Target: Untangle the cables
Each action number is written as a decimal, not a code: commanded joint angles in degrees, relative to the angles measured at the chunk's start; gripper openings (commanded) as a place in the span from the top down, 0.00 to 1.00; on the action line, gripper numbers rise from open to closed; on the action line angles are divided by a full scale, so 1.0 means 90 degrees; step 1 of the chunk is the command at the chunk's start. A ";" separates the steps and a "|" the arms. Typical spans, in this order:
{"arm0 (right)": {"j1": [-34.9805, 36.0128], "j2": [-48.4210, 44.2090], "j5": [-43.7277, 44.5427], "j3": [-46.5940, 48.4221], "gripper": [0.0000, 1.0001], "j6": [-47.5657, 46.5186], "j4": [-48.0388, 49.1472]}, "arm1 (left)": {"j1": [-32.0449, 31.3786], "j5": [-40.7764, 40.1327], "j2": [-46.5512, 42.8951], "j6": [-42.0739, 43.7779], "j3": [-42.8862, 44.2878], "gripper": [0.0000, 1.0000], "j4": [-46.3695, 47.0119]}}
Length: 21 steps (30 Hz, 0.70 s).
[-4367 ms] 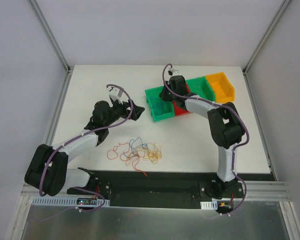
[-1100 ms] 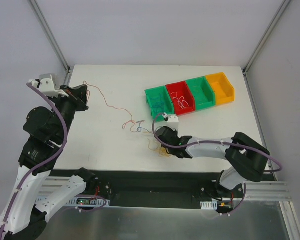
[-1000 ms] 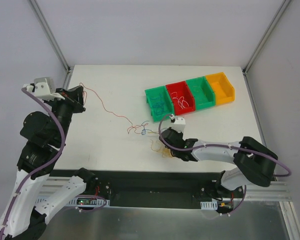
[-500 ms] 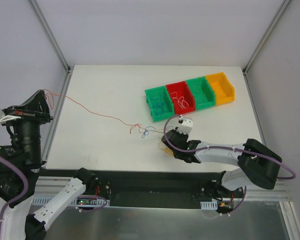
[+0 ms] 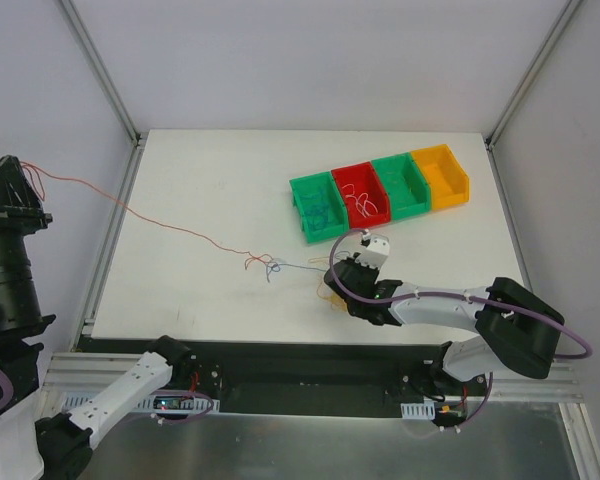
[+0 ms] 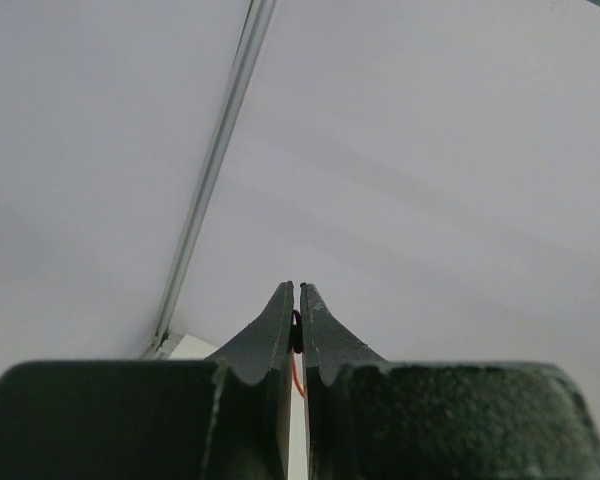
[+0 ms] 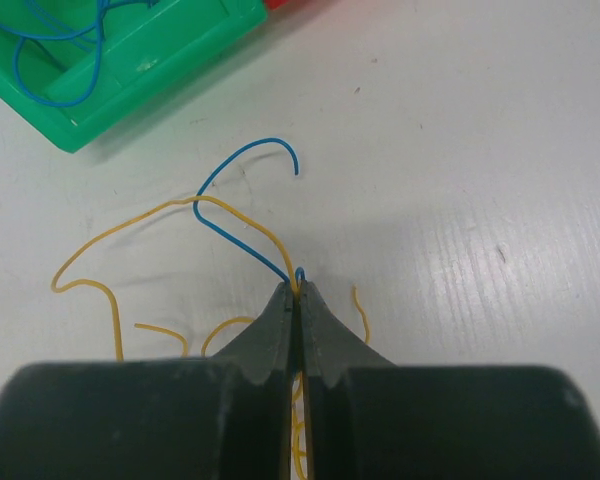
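left claw: left gripper (image 6: 296,300) raised at far left of the top view, off the table (image 5: 210,170) edge, fingers pressed together pinching the end of the red cable (image 5: 170,225)
red cable: one long, nearly straight line from far left down to the frame centre; mostly pulled out, its lower end runs into the knot
knot: small tangle (image 5: 265,266) of red and blue curls at table centre, just left of the right claw
blue strand: blue cable (image 7: 240,248) runs from the knot side to the right claw, free end curled above it
right claw: right gripper (image 7: 297,295) low on the table, centre right, tips closed on the blue strand, with a yellow one crossing at the same spot
yellow cables: yellow cables (image 7: 212,203) loose in curls around and under the right claw
bins: green bin (image 5: 302,215) holds blue strands, red bin (image 5: 350,170) holds pale ones; other two bins unclear
progress: judged about midway. some cables sorted, red nearly free; knot, blue and yellow left
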 commanded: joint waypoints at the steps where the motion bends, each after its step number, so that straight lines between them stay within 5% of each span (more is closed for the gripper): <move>1: -0.0032 -0.0049 0.0336 0.0021 0.99 0.0000 -0.0018 | 0.0068 -0.0135 0.0553 0.0647 0.0620 1.00 0.0023; 4: 0.0007 0.0107 0.0229 0.0255 0.99 -0.0370 -0.0037 | 0.0068 0.0116 0.0905 -0.0072 0.0778 1.00 -0.0404; 9: 0.0153 0.0166 -0.0170 0.0597 0.94 -0.1219 -0.0057 | 0.0068 0.1884 0.1159 -0.1450 -0.0051 1.00 -0.0836; 12: 0.0183 0.0108 -0.0727 0.0725 0.80 -0.1932 0.0001 | 0.0068 0.2305 0.1413 -0.1745 0.0016 1.00 -0.1012; 16: 0.0182 -0.0067 -0.2453 0.0997 0.42 -0.3482 0.0344 | 0.0068 0.2803 0.1511 -0.2096 -0.0013 1.00 -0.1032; 21: 0.0184 -0.0654 -0.3925 0.1183 0.12 -0.4919 0.0167 | 0.0068 0.3194 0.1502 -0.2331 -0.0120 1.00 -0.1032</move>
